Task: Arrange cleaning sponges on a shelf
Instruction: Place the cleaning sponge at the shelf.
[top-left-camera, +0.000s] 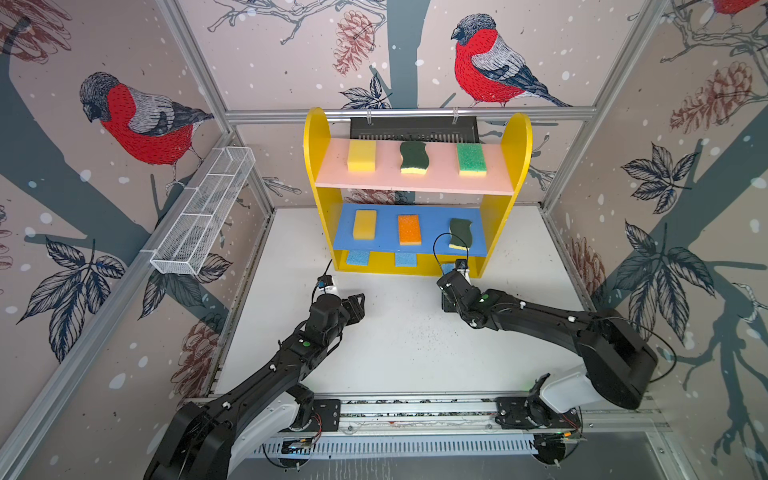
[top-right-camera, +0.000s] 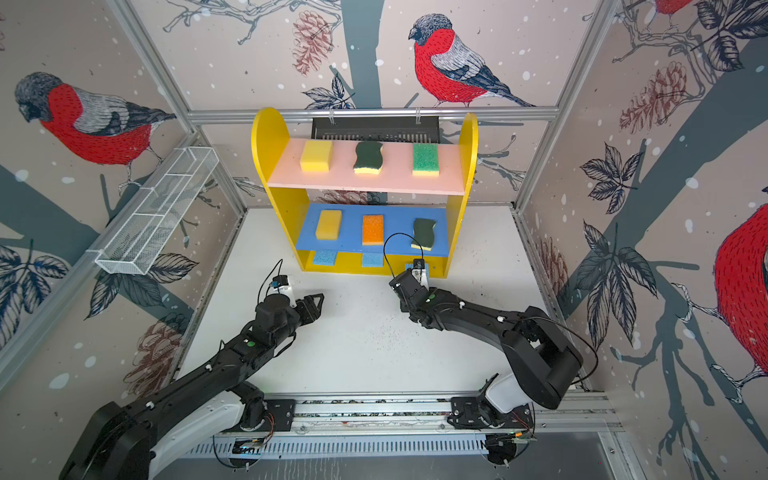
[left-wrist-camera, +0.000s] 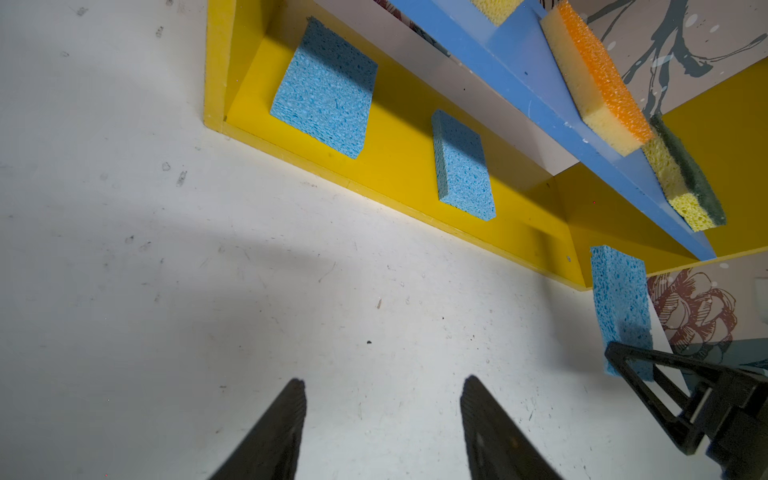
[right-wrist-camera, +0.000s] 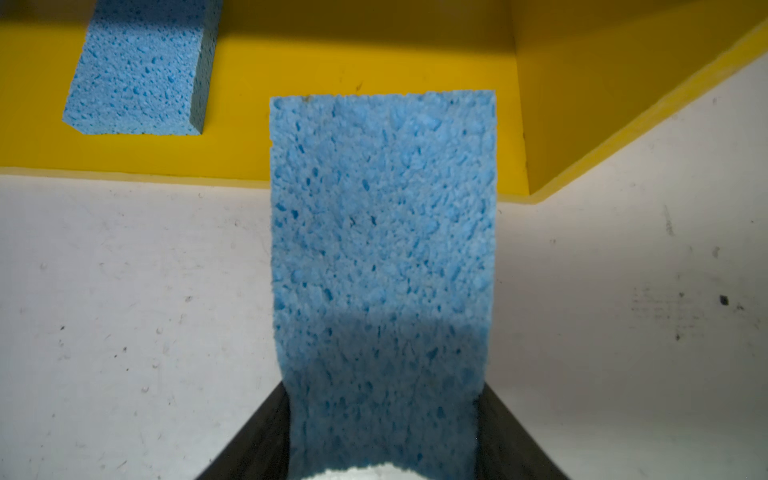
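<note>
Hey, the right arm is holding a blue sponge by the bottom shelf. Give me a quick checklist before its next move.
1. Grip: right claw shut on the blue sponge, which sticks out straight: ok.
2. Target: right end of the yellow bottom board bare: ok.
3. Gap to the neighbouring blue sponge: ok.
4. Left claw open, empty, back from the shelf: ok.
5. Headroom under the blue board, where the wavy sponge sits at the front edge: cannot tell.
</note>
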